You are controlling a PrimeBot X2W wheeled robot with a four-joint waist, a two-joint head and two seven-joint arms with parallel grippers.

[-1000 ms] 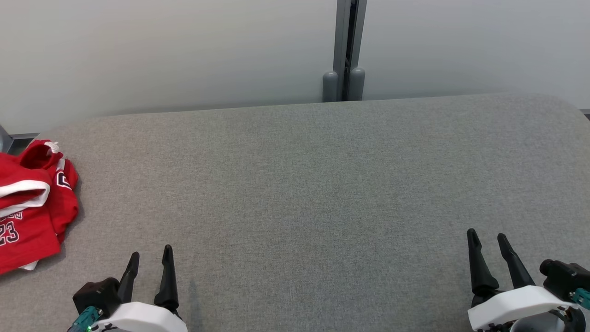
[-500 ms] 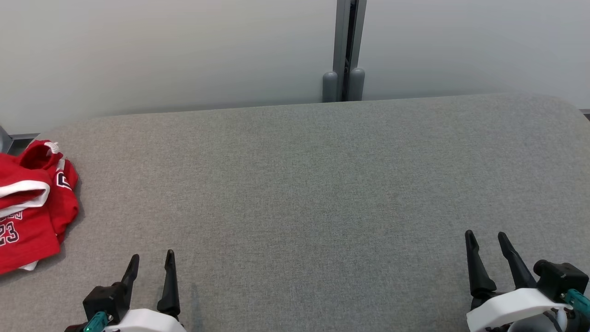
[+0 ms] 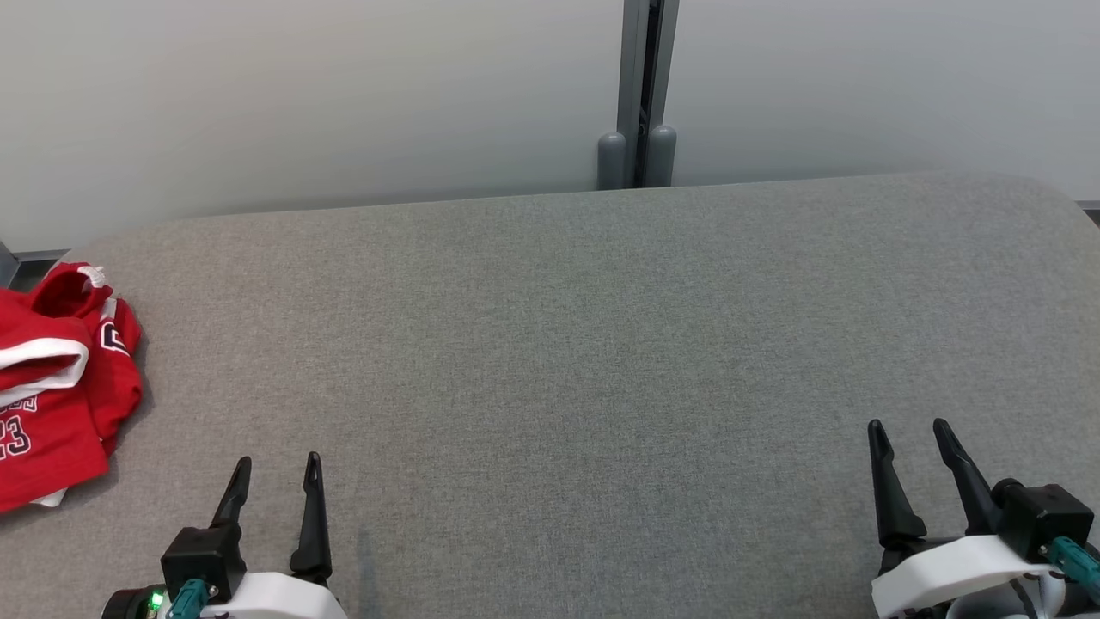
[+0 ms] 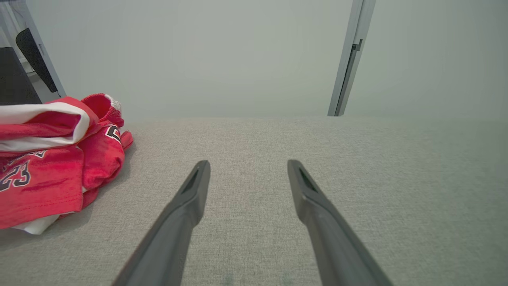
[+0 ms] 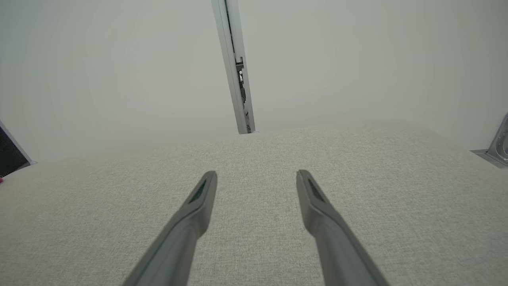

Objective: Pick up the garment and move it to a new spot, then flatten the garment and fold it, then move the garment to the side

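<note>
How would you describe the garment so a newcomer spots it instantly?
A grey fabric-covered table spans the head view. At its left edge, left of the left gripper, lies a crumpled jersey. Its bright red, white trim and printed 23 stand out from the grey.

this looked like a robot lab or test cell. a wide grey fabric pad point(image 3: 601, 344) served as the bench. plain pale panels point(image 3: 301, 103) walled it at 12 o'clock, joined by a metal post point(image 3: 640, 77). the left gripper point(image 3: 279, 462) at 7 o'clock and the right gripper point(image 3: 907, 425) at 5 o'clock hung over the pad. in the right wrist view a metal bracket point(image 5: 496, 147) sat at 3 o'clock.
</note>
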